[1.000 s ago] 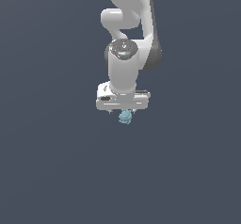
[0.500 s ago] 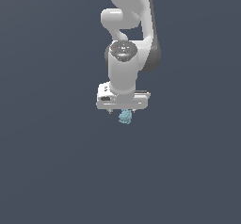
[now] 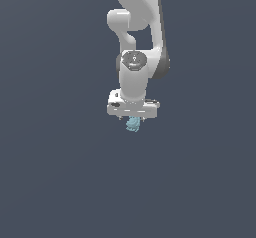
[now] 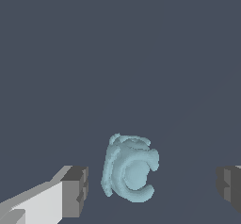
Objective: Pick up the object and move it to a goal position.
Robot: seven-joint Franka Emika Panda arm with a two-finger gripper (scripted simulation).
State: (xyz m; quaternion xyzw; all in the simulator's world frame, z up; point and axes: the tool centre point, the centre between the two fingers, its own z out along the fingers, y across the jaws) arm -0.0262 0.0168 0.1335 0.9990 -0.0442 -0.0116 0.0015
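Exterior view: the arm points straight down and the object (image 3: 133, 124) pokes out right under the gripper (image 3: 133, 119), basically centred below the white bar. Nothing else around, just flat dark floor, so no obstacles. Can't tell from here if it's resting on the floor.

Wrist view: jaws wide apart, object (image 4: 130, 167) sits between the fingers (image 4: 75, 191), nearer one than the other, touching neither. Looks a bit taller than wide. Closing should catch it, I'd guess.

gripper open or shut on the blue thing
Open: in the wrist view both fingers stand apart from the blue object, gaps on each side.
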